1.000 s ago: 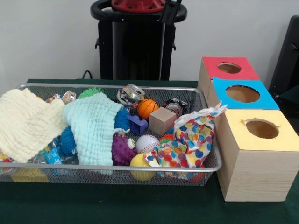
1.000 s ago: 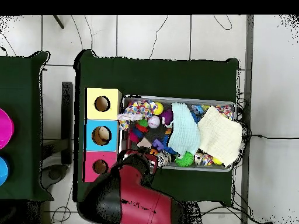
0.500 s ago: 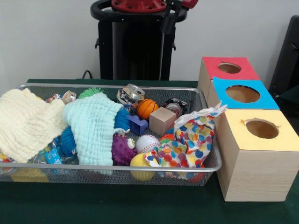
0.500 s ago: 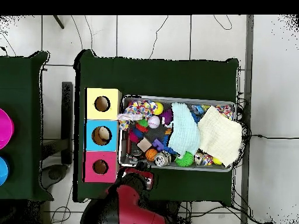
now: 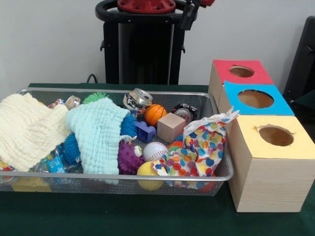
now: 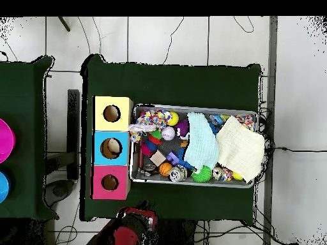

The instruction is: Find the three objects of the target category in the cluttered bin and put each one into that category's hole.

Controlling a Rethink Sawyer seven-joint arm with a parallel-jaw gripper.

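Gripper (image 5: 189, 14) shows only as a dark part at the top edge of the front view; whether it is open or closed, I cannot tell. Lifting the cloths first would probably uncover hidden items in the mesh bin (image 5: 216, 174), center-left. Three boxes with holes (image 5: 276, 135) stand right, on green table cloth (image 6: 191, 83); tiled floor surrounds.

the wire bin (image 5: 216, 173) lies open from above; the pale yellow cloth (image 5: 27, 129), mint cloth (image 5: 101, 137) and spotted cloth (image 5: 204, 145) cover toys beneath. all three box holes, yellow (image 5: 276, 135), blue (image 5: 256, 99), red (image 5: 241, 72), stand unobstructed.
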